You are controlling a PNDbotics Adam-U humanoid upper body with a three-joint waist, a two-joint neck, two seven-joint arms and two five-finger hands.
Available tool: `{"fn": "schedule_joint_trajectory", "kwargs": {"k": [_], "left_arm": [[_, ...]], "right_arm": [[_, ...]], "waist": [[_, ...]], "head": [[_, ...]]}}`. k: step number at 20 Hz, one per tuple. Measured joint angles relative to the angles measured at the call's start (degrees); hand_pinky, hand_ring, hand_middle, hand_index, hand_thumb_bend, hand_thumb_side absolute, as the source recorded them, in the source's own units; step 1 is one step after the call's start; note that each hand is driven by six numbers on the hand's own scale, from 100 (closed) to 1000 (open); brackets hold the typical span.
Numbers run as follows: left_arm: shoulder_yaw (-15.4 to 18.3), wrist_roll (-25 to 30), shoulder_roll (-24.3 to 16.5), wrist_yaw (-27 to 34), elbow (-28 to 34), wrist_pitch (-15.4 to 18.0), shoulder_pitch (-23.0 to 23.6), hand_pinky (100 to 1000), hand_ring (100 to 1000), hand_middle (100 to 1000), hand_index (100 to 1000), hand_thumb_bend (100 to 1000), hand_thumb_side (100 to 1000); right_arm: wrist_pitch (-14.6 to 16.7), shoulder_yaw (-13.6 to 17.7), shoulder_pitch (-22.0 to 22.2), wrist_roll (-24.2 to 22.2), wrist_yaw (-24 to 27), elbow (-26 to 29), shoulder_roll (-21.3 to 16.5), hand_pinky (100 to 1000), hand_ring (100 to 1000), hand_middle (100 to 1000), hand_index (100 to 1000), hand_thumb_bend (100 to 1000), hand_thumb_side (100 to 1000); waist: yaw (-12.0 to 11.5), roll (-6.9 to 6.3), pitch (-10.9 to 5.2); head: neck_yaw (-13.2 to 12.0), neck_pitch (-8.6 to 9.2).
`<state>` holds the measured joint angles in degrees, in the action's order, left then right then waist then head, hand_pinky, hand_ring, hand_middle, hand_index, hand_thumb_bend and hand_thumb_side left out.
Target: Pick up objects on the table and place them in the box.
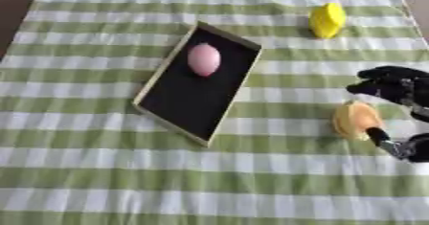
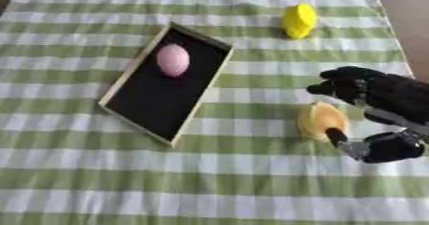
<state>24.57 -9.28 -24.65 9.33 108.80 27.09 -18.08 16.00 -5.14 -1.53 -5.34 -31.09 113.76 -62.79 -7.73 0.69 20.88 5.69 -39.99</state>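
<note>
At right of frame, the right hand [image 2: 368,105] curls around the orange object [image 2: 319,118] without clearly gripping it. It looks light, rounded, probably slippery; take its sides.

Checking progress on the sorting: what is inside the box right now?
The box holds one pink round object, lying near its far end on the dark floor. The rest of the floor shows bare; nothing covers any part of it.
</note>
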Motion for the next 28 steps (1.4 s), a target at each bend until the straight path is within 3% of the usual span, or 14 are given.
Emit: {"fn": "schedule_joint_trajectory", "kwargs": {"k": [6, 17, 28], "left_arm": [[0.02, 0.12, 0.01, 0.22, -0.01, 0.05, 0.08, 721, 772, 699, 849, 100, 567], [0.05, 0.4, 0.36, 0.31, -0.03, -0.12, 0.06, 721, 772, 697, 849, 100, 568], [0.08, 0.47, 0.5, 0.73, -0.2, -0.14, 0.05, 720, 770, 693, 848, 100, 568]], "right_arm": [[-0.59, 0.78, 0.09, 0.08, 0.94, 0.0, 0.13, 1000, 1000, 871, 1000, 100, 345], [-3.05, 0.46, 1.03, -4.55, 1.22, 0.0, 0.13, 1000, 1000, 873, 1000, 100, 344], [-4.94, 0.1, 1.6, -6.82, -0.48, 0.0, 0.12, 1000, 1000, 897, 1000, 100, 449]], "waist": [[0.21, -0.14, 0.02], [-0.05, -0.16, 0.16], [-0.07, -0.18, 0.21]], "head": [[0.04, -0.27], [0.18, -0.27], [0.19, -0.26]]}}
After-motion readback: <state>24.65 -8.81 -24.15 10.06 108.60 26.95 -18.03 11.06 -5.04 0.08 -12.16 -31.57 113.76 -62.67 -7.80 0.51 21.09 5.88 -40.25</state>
